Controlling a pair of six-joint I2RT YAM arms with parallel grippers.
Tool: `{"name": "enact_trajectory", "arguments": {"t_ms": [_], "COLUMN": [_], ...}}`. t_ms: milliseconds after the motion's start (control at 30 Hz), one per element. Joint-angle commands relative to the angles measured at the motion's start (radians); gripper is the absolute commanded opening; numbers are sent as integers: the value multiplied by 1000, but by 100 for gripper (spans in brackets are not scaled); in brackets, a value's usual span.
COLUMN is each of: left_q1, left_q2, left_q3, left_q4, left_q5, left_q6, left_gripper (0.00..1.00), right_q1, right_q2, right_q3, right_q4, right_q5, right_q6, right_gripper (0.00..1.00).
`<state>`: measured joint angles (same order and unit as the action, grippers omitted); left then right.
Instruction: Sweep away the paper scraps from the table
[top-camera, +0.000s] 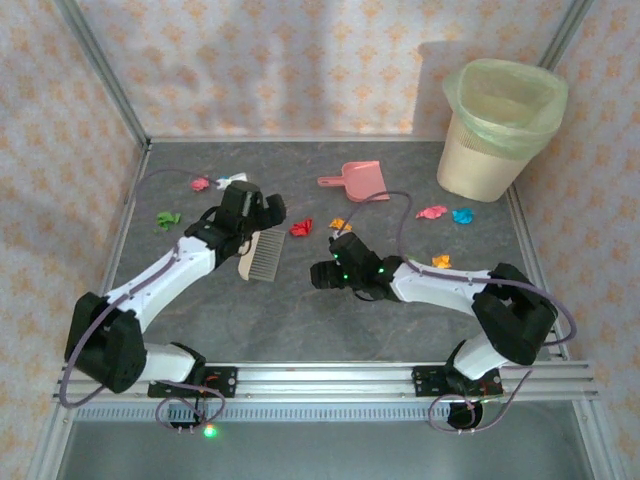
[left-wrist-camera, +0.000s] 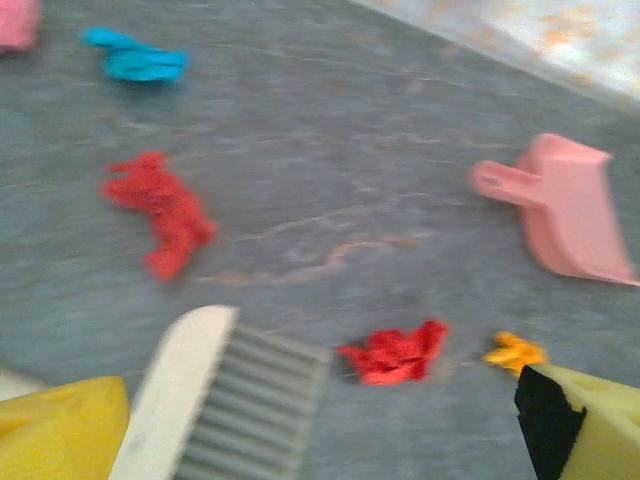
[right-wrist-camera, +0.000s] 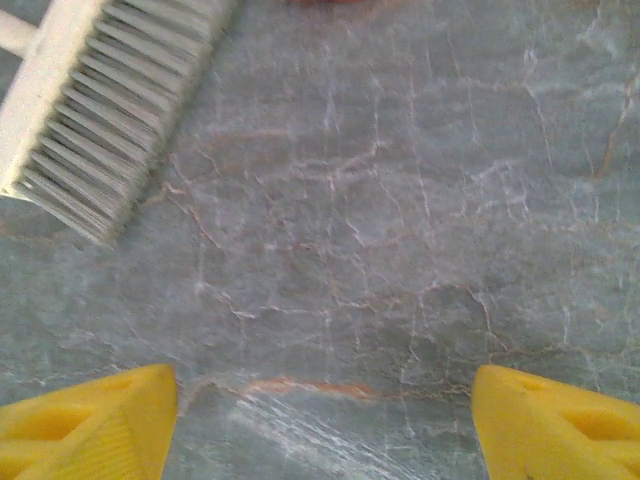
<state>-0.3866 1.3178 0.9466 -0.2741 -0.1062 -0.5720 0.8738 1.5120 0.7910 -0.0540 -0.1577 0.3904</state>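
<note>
Paper scraps lie scattered over the dark table (top-camera: 300, 310): pink (top-camera: 200, 183), green (top-camera: 167, 218), red (top-camera: 300, 228), orange (top-camera: 340, 224), pink (top-camera: 432, 212), blue (top-camera: 461, 215) and orange (top-camera: 441, 261). A white brush (top-camera: 262, 252) lies flat just below my left gripper (top-camera: 268, 214), which is open. In the left wrist view the brush head (left-wrist-camera: 225, 400) sits between the yellow fingers, nearer the left one, with a red scrap (left-wrist-camera: 395, 352) beyond it. My right gripper (top-camera: 320, 272) hovers open over bare table (right-wrist-camera: 330, 300), the brush bristles (right-wrist-camera: 100, 110) to its upper left.
A pink dustpan (top-camera: 355, 180) lies at the back centre. A cream bin with a green liner (top-camera: 500, 125) stands at the back right corner. Aluminium rails (top-camera: 330, 380) run along the near edge, and patterned walls enclose the other sides.
</note>
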Motion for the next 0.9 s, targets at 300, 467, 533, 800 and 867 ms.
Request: {"name": "enact_trajectory", "arguments": {"t_ms": [300, 467, 533, 800, 867], "left_q1": [293, 368, 387, 445, 446], "left_q2": [22, 163, 244, 418, 437], "left_q3": [-95, -12, 50, 156, 156], "left_q4": [-168, -177, -197, -199, -192], "left_q5": [-24, 21, 43, 111, 119], "left_q6": [-114, -161, -157, -129, -130], "left_gripper": [85, 77, 76, 72, 71], "right_q1": [13, 13, 13, 13, 13], "right_q2": [-8, 17, 18, 16, 17], "right_q3": [-58, -41, -41, -47, -45], "right_q4": [173, 155, 151, 153, 149], "right_q5": [35, 45, 53, 75, 77], "right_q6": [12, 21, 21, 15, 15], "right_gripper": [76, 76, 76, 76, 76]}}
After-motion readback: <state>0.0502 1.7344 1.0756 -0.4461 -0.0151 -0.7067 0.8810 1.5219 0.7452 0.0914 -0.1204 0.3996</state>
